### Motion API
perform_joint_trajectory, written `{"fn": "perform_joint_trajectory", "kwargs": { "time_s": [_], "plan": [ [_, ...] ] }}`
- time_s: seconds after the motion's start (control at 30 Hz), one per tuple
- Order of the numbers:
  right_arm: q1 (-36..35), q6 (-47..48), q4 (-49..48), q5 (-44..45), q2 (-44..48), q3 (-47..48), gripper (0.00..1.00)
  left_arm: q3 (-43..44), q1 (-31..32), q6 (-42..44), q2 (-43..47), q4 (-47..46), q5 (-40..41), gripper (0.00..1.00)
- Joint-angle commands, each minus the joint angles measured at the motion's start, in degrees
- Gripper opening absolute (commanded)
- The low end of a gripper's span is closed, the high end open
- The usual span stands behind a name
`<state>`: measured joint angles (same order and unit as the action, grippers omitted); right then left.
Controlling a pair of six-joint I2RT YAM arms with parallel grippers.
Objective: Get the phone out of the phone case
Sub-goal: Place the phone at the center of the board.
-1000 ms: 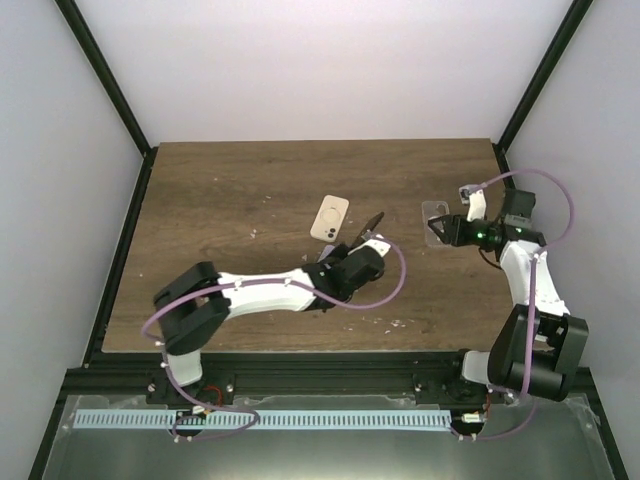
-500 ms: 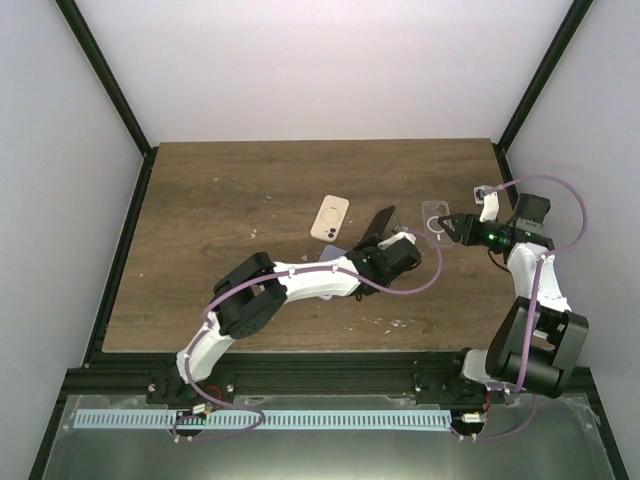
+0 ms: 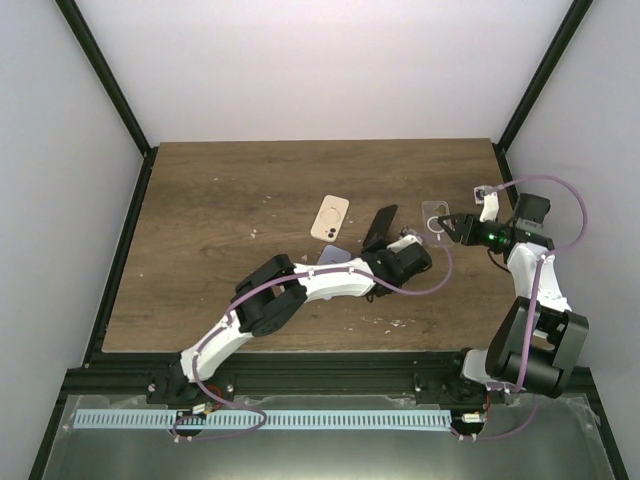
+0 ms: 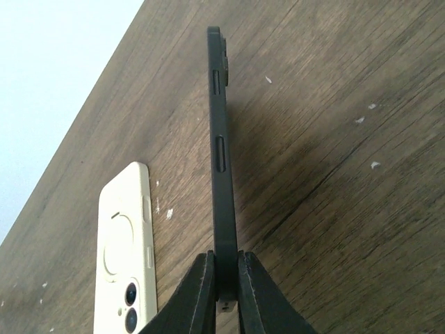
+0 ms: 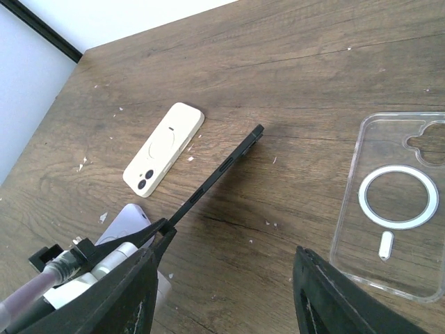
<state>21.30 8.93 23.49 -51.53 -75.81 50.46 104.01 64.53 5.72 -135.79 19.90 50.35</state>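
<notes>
left gripper clamped on one end of black phone, phone angled up off table; right gripper spread wide, empty, beside clear case lying flat

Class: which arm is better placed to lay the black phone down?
Left: the left gripper is shut on the black phone; the right gripper hangs open, empty, by the clear case.

Light: bright, even, from above.
Shadows: soft, on the table beside the phone I hold.
Focus: my fingers blur close up; grain sharp.
</notes>
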Motion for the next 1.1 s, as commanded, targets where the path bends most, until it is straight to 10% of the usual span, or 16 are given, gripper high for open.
{"fn": "perform_joint_trajectory", "kwargs": {
  "time_s": [0.0, 0.5, 0.77, 0.83, 1.07],
  "plan": [
    [0.68, 0.23, -0.63, -1.42, -0.4, 0.23, 0.54, 4.72, 0.51, -2.31, -2.25, 2.6, -0.85, 0.09],
    [0.76, 0.74, -0.13, -1.65, -0.29, 0.26, 0.54, 7.03, -1.67, -9.06, 0.19, 7.47, -13.16, 0.47],
    [0.8, 1.91, 0.82, -2.59, 0.8, 1.59, 0.54, -10.47, -3.46, -15.87, 16.9, 5.23, -22.23, 0.74],
    [0.16, 1.86, 2.6, -2.64, 0.58, 3.16, 0.54, -14.9, -4.76, -17.33, 20.71, 6.66, -23.88, 0.96],
    [-14.53, 6.89, 8.62, 14.17, 2.38, 12.21, 0.57, -26.32, -11.07, -21.18, 28.13, 14.31, -33.3, 1.0]
  ]
}}
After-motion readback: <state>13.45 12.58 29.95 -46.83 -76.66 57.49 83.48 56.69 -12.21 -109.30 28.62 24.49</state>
